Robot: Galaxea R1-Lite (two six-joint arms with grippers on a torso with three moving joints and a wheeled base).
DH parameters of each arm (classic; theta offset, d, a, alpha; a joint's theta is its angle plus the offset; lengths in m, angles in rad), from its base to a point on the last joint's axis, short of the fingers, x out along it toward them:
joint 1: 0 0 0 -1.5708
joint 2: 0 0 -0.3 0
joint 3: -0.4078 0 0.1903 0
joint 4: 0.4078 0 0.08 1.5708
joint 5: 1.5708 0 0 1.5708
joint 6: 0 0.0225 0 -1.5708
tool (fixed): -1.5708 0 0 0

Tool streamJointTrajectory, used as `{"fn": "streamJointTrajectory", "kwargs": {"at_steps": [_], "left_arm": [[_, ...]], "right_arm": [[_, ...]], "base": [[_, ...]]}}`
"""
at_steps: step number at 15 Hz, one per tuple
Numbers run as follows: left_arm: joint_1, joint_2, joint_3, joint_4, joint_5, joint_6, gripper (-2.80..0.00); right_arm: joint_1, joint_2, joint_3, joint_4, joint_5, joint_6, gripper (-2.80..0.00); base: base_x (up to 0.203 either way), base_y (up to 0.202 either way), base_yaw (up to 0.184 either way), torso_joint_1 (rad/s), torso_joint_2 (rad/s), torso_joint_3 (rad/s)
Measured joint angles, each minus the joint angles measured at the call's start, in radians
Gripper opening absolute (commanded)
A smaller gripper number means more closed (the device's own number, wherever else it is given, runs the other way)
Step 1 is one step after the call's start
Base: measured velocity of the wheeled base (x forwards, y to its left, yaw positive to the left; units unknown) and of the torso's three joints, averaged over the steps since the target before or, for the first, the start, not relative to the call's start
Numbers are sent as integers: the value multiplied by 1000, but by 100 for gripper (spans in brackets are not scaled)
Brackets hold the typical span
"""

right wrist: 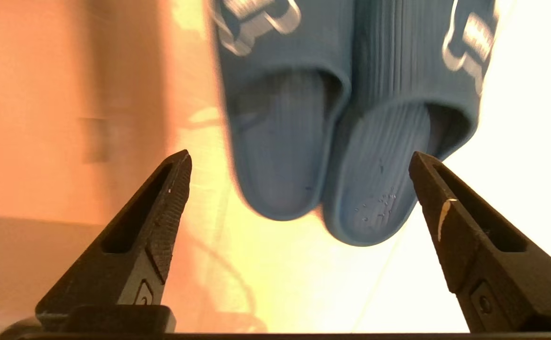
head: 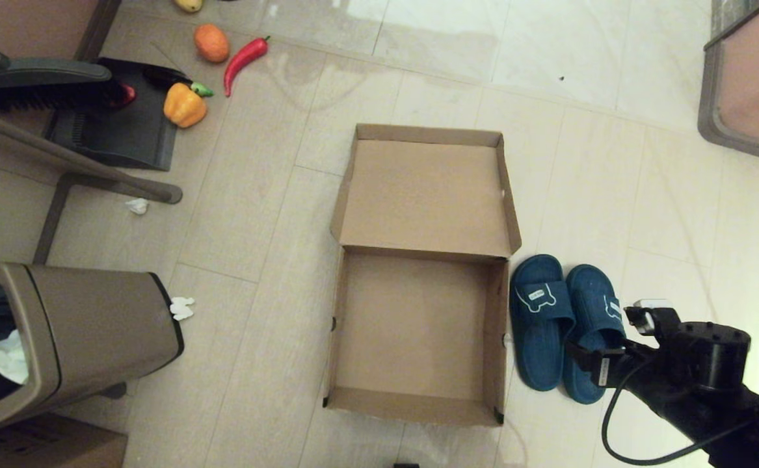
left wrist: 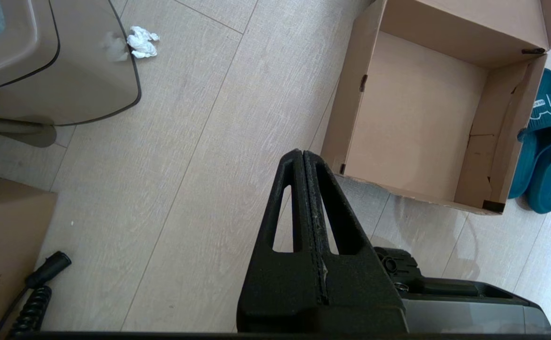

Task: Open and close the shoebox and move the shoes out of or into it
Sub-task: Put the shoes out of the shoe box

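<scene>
Here the shoebox (head: 418,338) sits open on the pale tiled floor (head: 262,214), its hinged lid (head: 426,195) folded back flat on the far side and its brown interior bare. The 2 shoes (head: 564,328), dark blue slide slippers with a white-outlined bear mark on each strap, lie side by side on the floor just beside the box's right wall, toes pointing away from the robot and their inner edges touching.

The right gripper (right wrist: 299,189) hovers low over the heel end of the pair with its fingers (right wrist: 162,208) spread wide, wider than both slippers together, and touching neither. In the head view its arm (head: 691,370) reaches in from the lower right corner, covering part of the right slipper's heel.

The left gripper (left wrist: 303,158) hangs above bare floor near the box's near left corner, its 2 fingers pressed together with nothing between them.

To the left stand a taupe waste bin (head: 80,338), with crumpled paper scraps (head: 182,308) beside it, and a dustpan (head: 119,123) with a brush (head: 41,84). A yellow toy pepper (head: 184,105), a red chili (head: 244,60) and an orange fruit (head: 211,42) lie further off.
</scene>
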Motion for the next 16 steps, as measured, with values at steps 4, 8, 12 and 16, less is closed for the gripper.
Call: {"fn": "streamJointTrajectory", "kwargs": {"at_steps": [4, 8, 12, 16], "left_arm": [[0, 0, 0, 0, 0, -2, -280], [0, 0, 0, 1, 0, 1, -280], [1, 0, 0, 3, 0, 16, -280], [2, 1, 0, 5, -36, 133, -280]], "right_arm": [[22, -345, 119, 95, -30, -5, 0], [25, -905, 145, 479, -74, -55, 0], [29, -1444, 89, 1108, -81, -124, 0], [30, -1676, 99, 1541, -34, -125, 0]], "base": [[0, 0, 0, 0, 0, 0], [0, 0, 0, 0, 0, 0], [0, 0, 0, 0, 0, 0], [0, 0, 0, 0, 0, 0]]}}
